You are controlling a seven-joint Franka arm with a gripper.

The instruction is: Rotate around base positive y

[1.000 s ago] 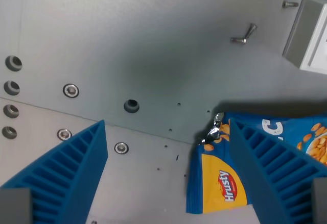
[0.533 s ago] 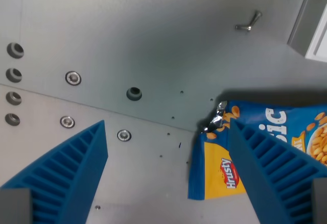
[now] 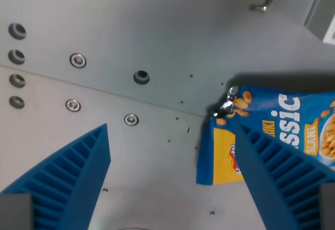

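Note:
A blue and yellow snack bag (image 3: 272, 109) with pictures of peanuts lies flat on the grey metal table (image 3: 157, 25), at the wrist view's right. My gripper (image 3: 171, 128) is open and holds nothing. Its two blue ribbed fingers stand wide apart at the bottom of the view. The left finger (image 3: 73, 180) is over bare table. The right finger (image 3: 280, 180) is in front of the bag and hides the bag's lower right part. The bag's torn silver corner (image 3: 226, 104) points toward the table's middle.
The table has a column of holes (image 3: 17, 30) at the left, several bolt heads (image 3: 77, 59) and a dark hole (image 3: 141, 76) near the middle. A small wing screw (image 3: 263, 3) lies at the top right. A grey box edge (image 3: 325, 10) stands in the top right corner.
The whole scene has slid upward and a little to the right in the view, so the camera has moved. More of the bag's print shows now. The fingers are as far apart as before.

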